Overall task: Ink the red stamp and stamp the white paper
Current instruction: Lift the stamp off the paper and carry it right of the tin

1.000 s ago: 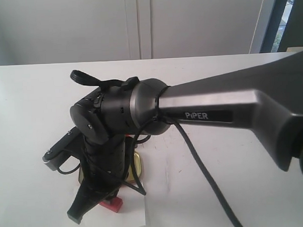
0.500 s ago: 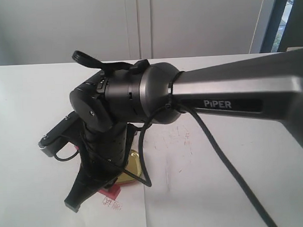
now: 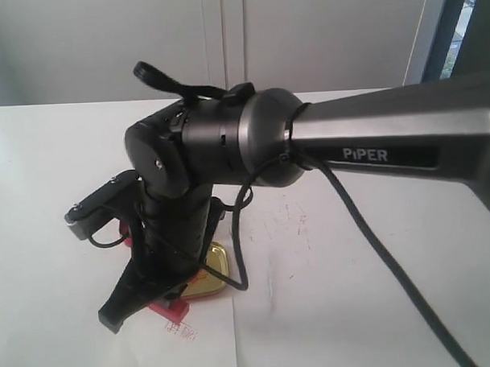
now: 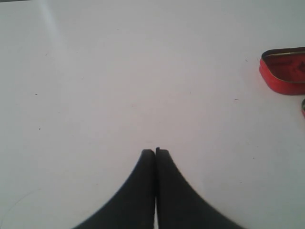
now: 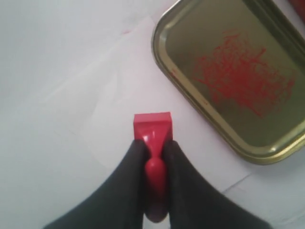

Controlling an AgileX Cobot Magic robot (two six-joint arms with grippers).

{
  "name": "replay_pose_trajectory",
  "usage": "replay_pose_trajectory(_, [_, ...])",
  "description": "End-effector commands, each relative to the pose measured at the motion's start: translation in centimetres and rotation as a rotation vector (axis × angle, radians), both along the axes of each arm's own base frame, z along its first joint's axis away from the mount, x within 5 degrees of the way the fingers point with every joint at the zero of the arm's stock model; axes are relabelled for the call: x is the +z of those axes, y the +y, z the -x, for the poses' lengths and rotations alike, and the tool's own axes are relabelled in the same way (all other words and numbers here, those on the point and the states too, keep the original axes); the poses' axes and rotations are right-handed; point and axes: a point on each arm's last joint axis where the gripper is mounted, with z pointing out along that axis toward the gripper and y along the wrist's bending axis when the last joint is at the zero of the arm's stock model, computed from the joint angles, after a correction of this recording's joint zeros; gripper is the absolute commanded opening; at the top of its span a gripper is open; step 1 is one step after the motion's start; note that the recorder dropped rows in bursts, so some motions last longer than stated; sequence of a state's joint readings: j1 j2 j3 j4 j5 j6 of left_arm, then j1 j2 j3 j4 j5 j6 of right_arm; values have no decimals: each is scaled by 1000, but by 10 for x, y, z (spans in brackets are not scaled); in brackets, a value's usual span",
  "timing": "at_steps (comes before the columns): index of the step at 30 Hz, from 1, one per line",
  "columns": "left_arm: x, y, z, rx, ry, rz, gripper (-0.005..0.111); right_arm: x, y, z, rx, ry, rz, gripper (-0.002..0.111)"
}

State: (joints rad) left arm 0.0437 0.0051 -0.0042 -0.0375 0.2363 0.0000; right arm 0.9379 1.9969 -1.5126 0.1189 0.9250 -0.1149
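Looked basically done to me: right tool [image 5: 155, 145] was clamped on the red stamp [image 5: 152, 125] over the white paper [image 5: 114, 109], red imprint [image 3: 182, 331] already there, only set-down left.

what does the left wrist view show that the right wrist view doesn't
Only the left wrist view: the left end effector, shut and holding nothing, over the white table, with a red tin at the frame's edge.
Only the right wrist view: the right end effector shut on the handle of the red stamp, the white paper behind it, and a gold tin smeared with red ink.
Both: the white table.
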Motion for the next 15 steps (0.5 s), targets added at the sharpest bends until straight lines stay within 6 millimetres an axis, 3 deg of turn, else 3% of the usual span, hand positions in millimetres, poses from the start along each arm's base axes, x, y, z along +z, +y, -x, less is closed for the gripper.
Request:
replay_pose_trajectory(1, [-1,0,0,6,-5,12,0,5,-13,-17,-24,110,-132,0])
replay_pose_trajectory(10, [-1,0,0,6,-5,12,0,7,-59,-62,-154,222,-320,0])
replay_pose_trajectory(15, [-1,0,0,6,-5,12,0,-1,-116,-99,-323,278,-471,0])
